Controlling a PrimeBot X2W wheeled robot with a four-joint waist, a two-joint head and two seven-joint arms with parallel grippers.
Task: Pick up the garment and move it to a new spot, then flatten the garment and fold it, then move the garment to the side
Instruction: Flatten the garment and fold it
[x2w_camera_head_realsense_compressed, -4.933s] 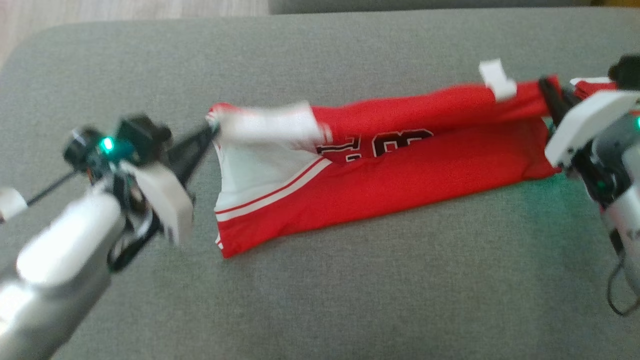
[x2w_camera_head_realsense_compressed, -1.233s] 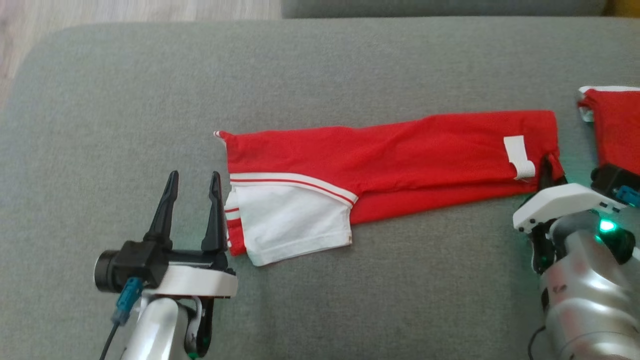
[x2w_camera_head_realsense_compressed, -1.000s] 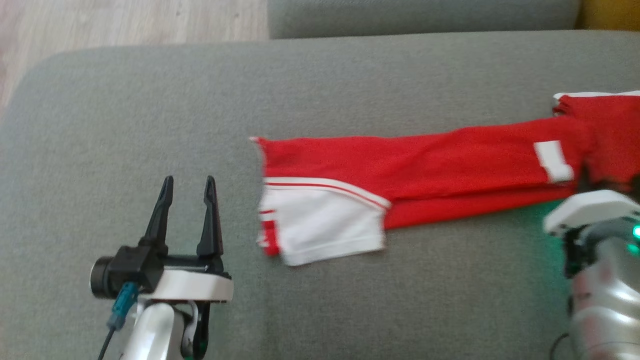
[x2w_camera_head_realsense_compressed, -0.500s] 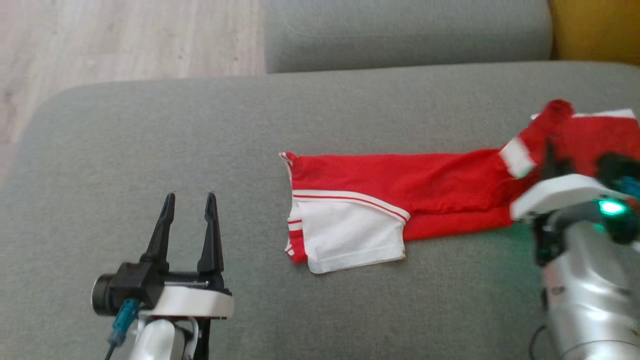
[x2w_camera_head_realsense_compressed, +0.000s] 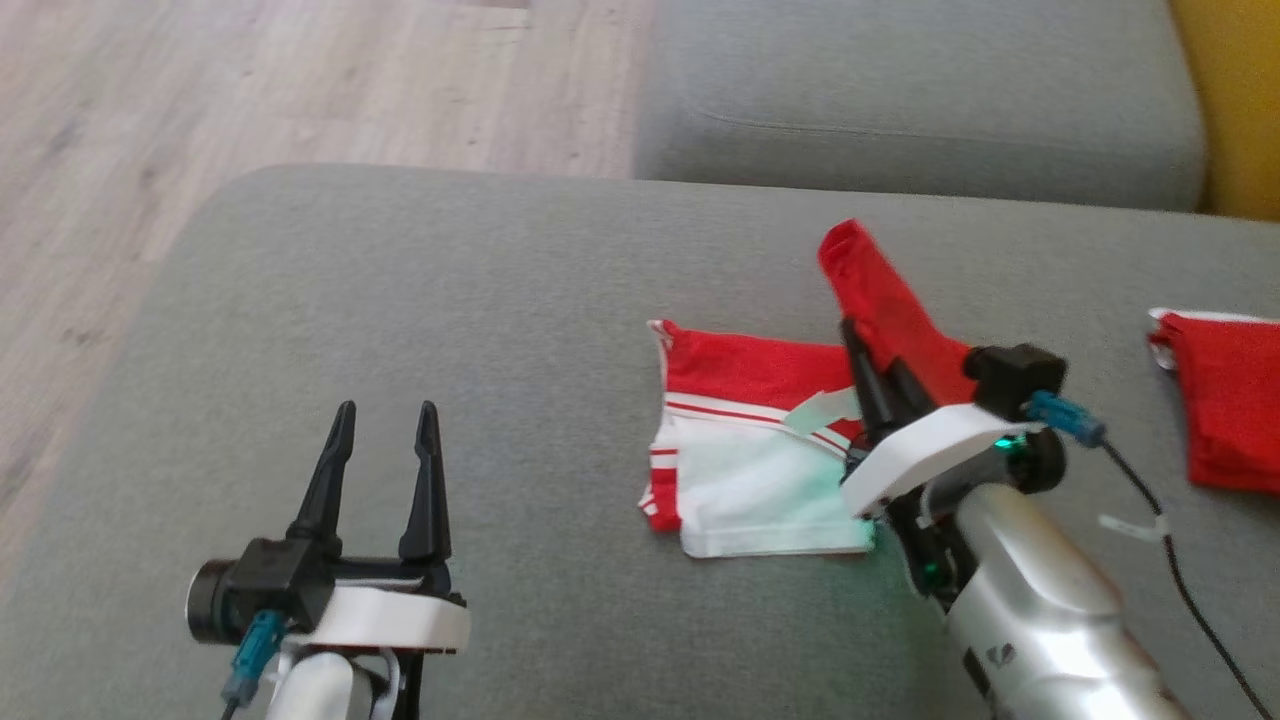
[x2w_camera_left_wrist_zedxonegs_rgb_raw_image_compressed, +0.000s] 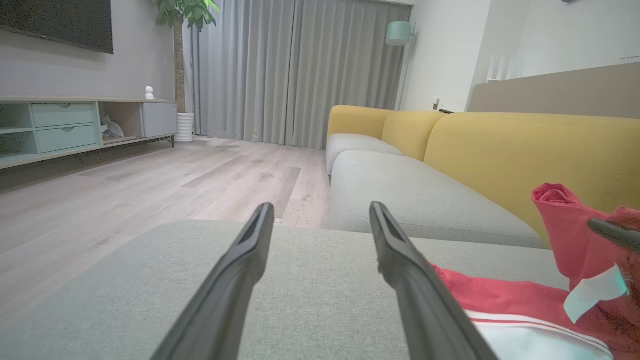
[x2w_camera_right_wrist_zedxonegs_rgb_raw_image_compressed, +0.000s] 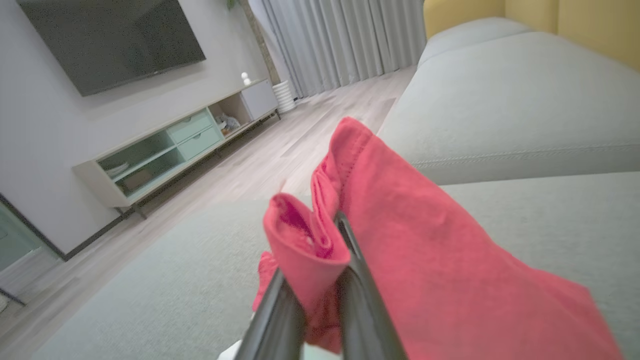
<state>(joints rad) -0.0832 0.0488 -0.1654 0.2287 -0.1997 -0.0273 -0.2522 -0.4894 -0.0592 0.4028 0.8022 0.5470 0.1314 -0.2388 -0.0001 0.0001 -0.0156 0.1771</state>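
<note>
My right gripper (x2w_camera_head_realsense_compressed: 866, 348), clamped on the garment (x2w_camera_head_realsense_compressed: 752, 366), has swung its end leftward: 1 fold nearly made. Left gripper (x2w_camera_head_realsense_compressed: 386, 410) gapes, empty.

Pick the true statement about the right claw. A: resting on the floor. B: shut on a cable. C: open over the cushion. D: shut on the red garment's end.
D: the right claw pinches a raised fold of the garment, jaws shut.
</note>
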